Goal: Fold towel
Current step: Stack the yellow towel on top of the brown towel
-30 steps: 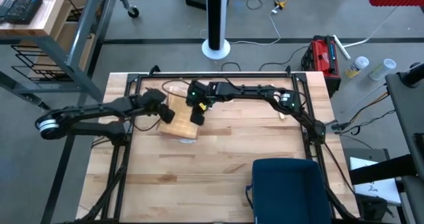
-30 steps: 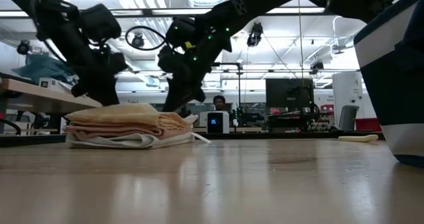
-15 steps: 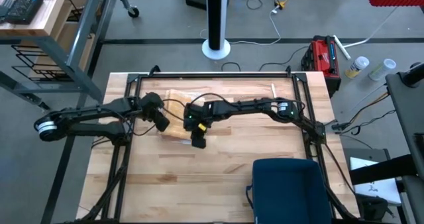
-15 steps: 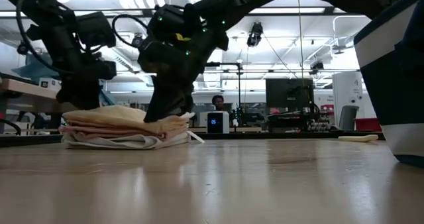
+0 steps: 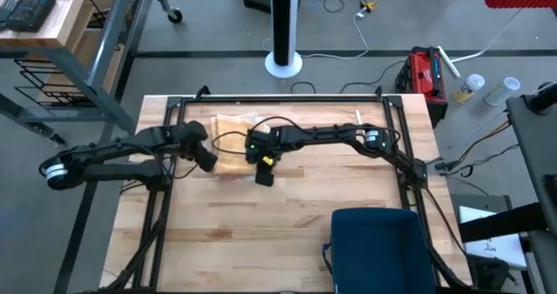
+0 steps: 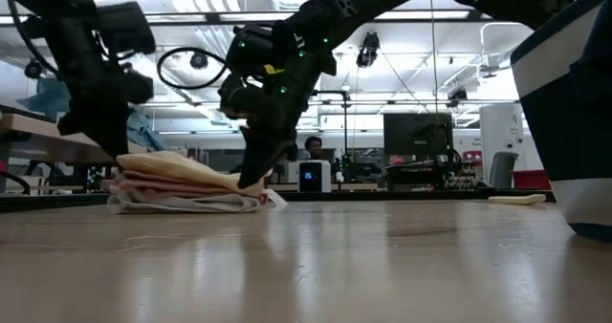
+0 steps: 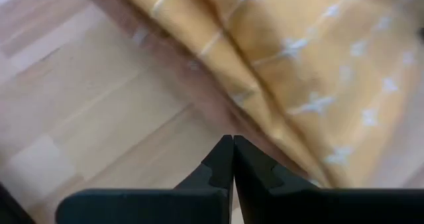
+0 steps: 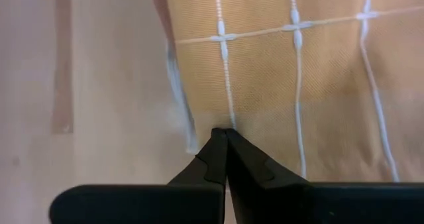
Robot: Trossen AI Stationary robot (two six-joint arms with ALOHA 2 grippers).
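High view: folded towel lay on the worktop toward its far left, left hand and right hand both clenched empty at its edges; folding seemingly finished, next likely closing in on those edges.

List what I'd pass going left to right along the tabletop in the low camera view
Left gripper → folded orange towel → right gripper → small white device in the background → dark blue bin at the right edge.
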